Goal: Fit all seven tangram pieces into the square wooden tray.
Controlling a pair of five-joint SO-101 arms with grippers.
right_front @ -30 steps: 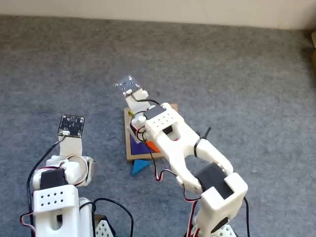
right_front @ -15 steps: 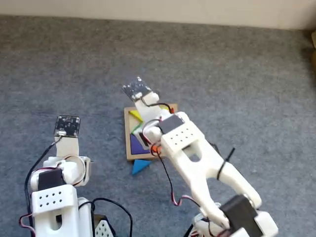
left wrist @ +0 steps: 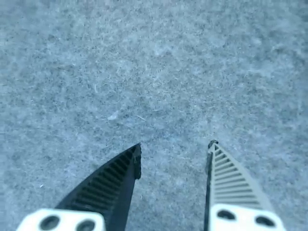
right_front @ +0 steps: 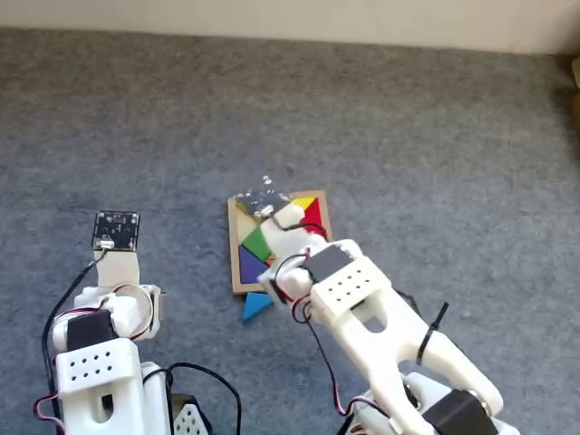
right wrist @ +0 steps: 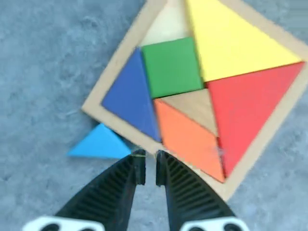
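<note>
Wood frames the job: the square wooden tray [right wrist: 121, 62] lies flat on the carpet [right_front: 435, 136], and you have six coloured pieces seated inside it. A large yellow triangle [right wrist: 236, 41] and a large red triangle [right wrist: 252, 103] meet along one edge and fill half the tray. A green square [right wrist: 172, 66] touches the yellow triangle. A dark blue triangle [right wrist: 129, 96] lies between the green square and the tray's rim. An orange parallelogram [right wrist: 187, 137] runs along the rim between the blue and the red. One patch of the tray's floor shows as bare wood: a triangular one enclosed by green, orange and red, and a pale cream piece fills the corner beside the green square and the yellow triangle.

A light blue triangle [right wrist: 101, 143] lies outside the tray on the carpet, just beside the rim near the dark blue piece.

Your right gripper [right wrist: 147, 166] hangs over that same side of the tray's rim, its fingers drawn nearly together with only a sliver between them, gripping nothing. Your left gripper [left wrist: 174, 154] sits well apart from the tray over bare carpet, fingers spread wide and empty.

The carpet is grey and short-piled; beyond the tray a pale strip [right_front: 272, 18] borders its far edge.
</note>
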